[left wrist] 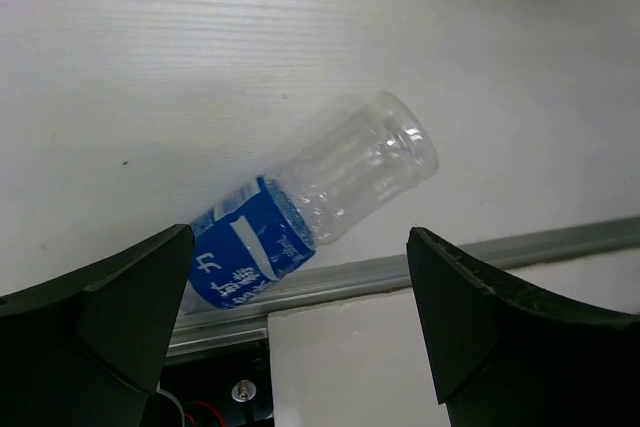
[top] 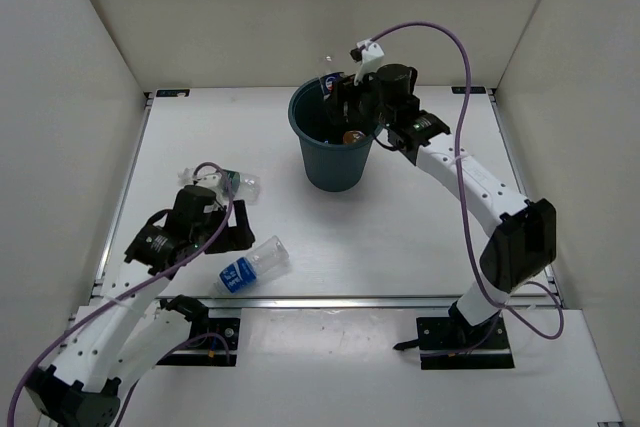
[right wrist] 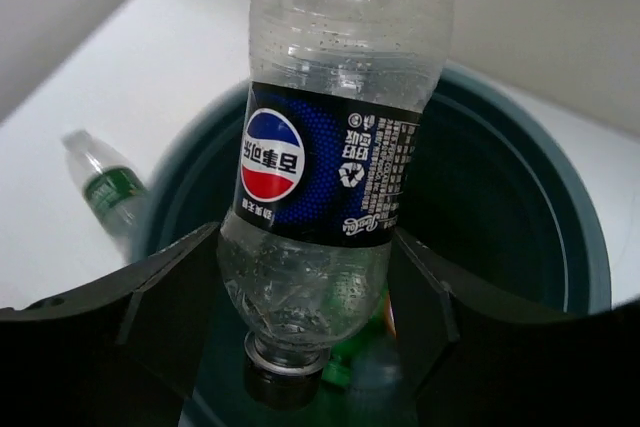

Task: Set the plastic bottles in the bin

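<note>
White table (top: 400, 237) inside pale walls (top: 60, 67), metal rail (top: 400, 299) along its near edge

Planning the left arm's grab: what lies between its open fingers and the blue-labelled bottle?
Nothing: the left wrist view shows only bare table and a metal rail between the left fingers and the blue-labelled bottle.

Right tool (right wrist: 302, 287) and dark-labelled bottle (right wrist: 335, 157) occupy bin (top: 330, 165) mouth.

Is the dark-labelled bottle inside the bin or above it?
Still above it: the right gripper is opening around the dark-labelled bottle, neck down, over the mouth of the bin.
</note>
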Controlling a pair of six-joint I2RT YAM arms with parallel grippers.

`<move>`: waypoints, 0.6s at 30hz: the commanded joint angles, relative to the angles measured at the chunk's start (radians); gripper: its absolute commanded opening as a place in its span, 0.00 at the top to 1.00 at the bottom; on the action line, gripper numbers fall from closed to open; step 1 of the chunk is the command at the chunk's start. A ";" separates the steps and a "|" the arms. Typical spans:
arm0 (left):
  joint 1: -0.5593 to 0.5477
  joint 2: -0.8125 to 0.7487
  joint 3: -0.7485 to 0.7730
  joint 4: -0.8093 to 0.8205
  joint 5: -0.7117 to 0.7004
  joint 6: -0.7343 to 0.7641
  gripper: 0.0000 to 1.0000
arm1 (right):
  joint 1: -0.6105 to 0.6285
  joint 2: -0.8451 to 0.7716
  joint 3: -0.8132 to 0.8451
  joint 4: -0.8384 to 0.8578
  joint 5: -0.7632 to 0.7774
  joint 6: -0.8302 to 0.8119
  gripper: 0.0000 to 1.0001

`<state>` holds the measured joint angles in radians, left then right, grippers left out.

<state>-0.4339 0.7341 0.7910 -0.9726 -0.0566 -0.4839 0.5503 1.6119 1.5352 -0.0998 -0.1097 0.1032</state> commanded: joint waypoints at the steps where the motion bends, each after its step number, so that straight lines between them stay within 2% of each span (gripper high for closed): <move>1: -0.025 0.054 -0.012 0.106 0.153 0.103 0.02 | -0.041 0.016 0.052 -0.030 -0.057 0.012 0.38; 3: -0.049 0.076 -0.024 0.132 0.161 0.116 0.01 | -0.062 0.013 0.063 -0.015 -0.094 0.035 0.21; 6: -0.046 0.093 -0.044 0.158 0.187 0.152 0.01 | -0.062 -0.013 0.056 -0.006 -0.104 0.014 0.10; 12: -0.072 0.157 -0.052 0.146 0.166 0.195 0.01 | -0.073 -0.111 0.010 -0.038 -0.079 0.009 0.00; 18: -0.109 0.272 -0.055 0.163 0.173 0.199 0.01 | -0.208 -0.331 -0.225 -0.099 -0.068 0.104 0.01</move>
<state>-0.5232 0.9745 0.7414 -0.8333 0.0998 -0.3096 0.4080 1.3884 1.3922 -0.1741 -0.1852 0.1528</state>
